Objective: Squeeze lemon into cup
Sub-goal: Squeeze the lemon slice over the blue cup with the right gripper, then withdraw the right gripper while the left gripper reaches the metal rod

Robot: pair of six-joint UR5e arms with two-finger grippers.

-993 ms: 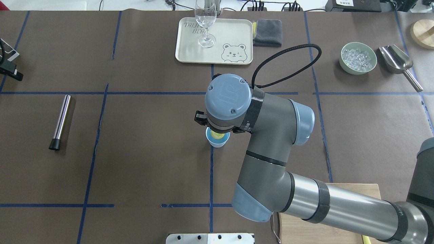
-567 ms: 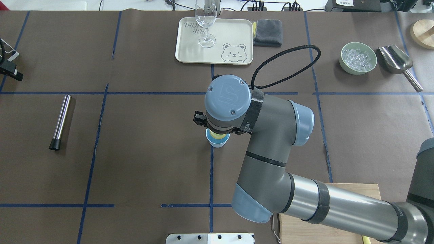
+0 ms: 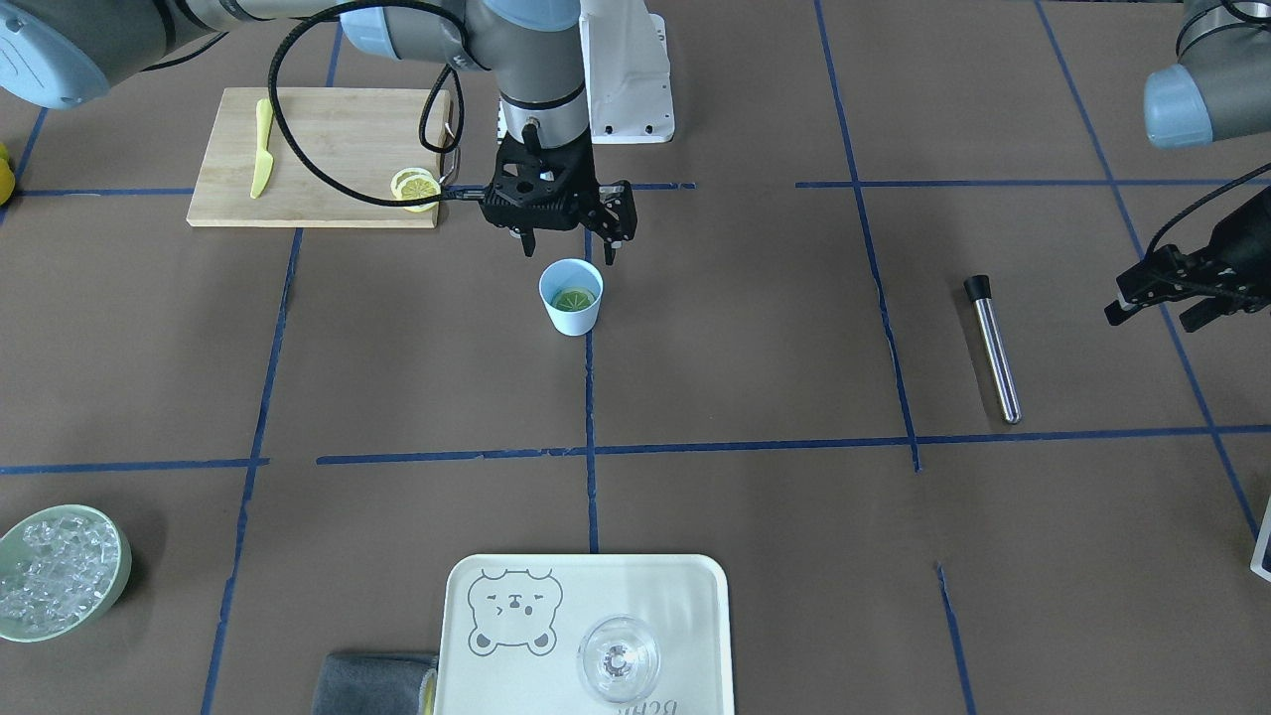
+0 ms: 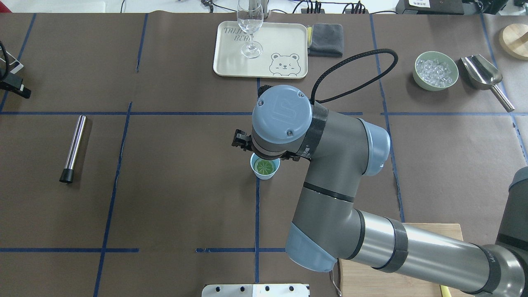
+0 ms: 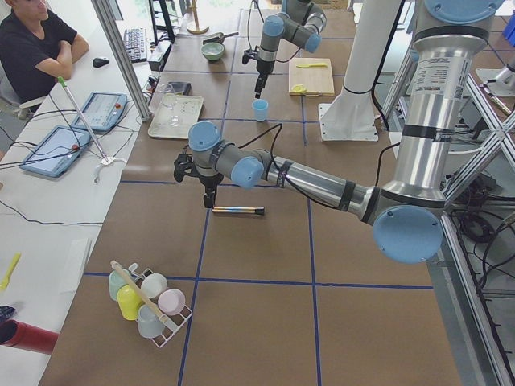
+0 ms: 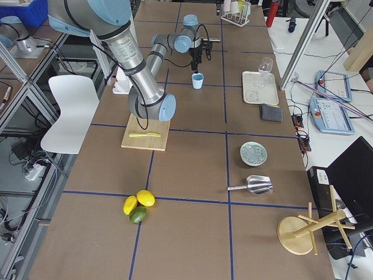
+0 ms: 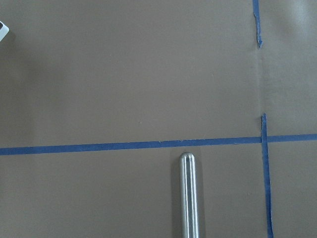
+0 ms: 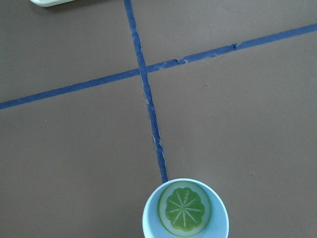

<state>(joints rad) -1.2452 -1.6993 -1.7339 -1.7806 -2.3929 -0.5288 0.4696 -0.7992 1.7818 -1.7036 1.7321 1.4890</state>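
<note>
Only the front view shows the right gripper (image 3: 568,256) with fingers apart and empty, just above the cup (image 3: 573,318), right wrist view shows one lemon (image 8: 184,208) lying flat inside, one cup, one glass (image 3: 618,658), left gripper (image 3: 1152,318) far off, fingers apart too

The cup (image 6: 198,81) stands upright — right gripper (image 6: 196,66) just above.

A cream tray (image 4: 284,41) holding a wine glass (image 4: 250,22) sits at the desk's (image 4: 173,165) far edge; a grey cloth (image 4: 326,39) lies just beside it.
</note>
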